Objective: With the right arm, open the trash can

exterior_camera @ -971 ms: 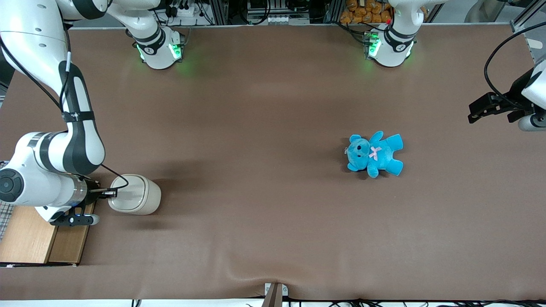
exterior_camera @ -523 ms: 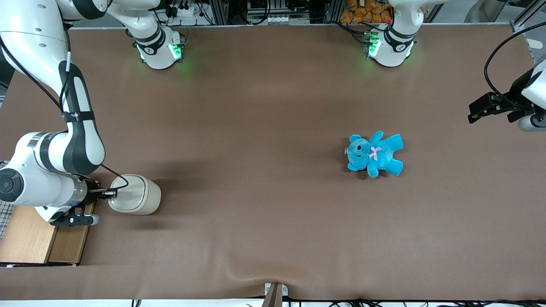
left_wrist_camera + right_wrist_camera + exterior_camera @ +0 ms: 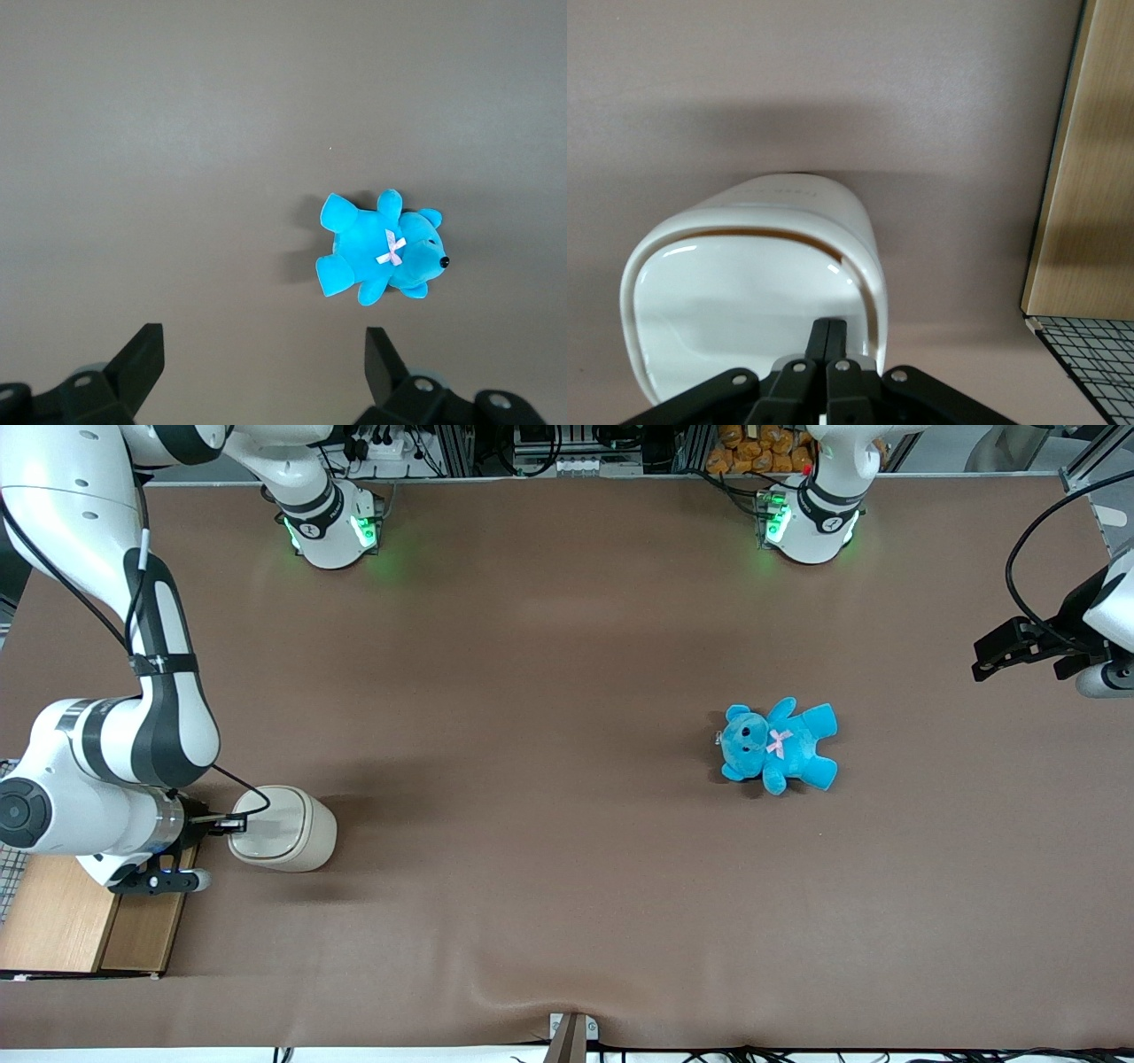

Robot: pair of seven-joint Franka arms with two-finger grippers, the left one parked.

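Trash can (image 3: 744, 292) lid is pressed by the gripper's (image 3: 828, 332) fingers, closed together, tips touching it.

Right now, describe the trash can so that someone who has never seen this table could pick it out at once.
Start at the brown table and go to the working arm's end, where a wooden box sits at the edge. Beside it stands the trash can, with the pincer shut, its tips on the flat lid. It is cream-white, smooth and rounded, unlike the square box or the blue teddy.
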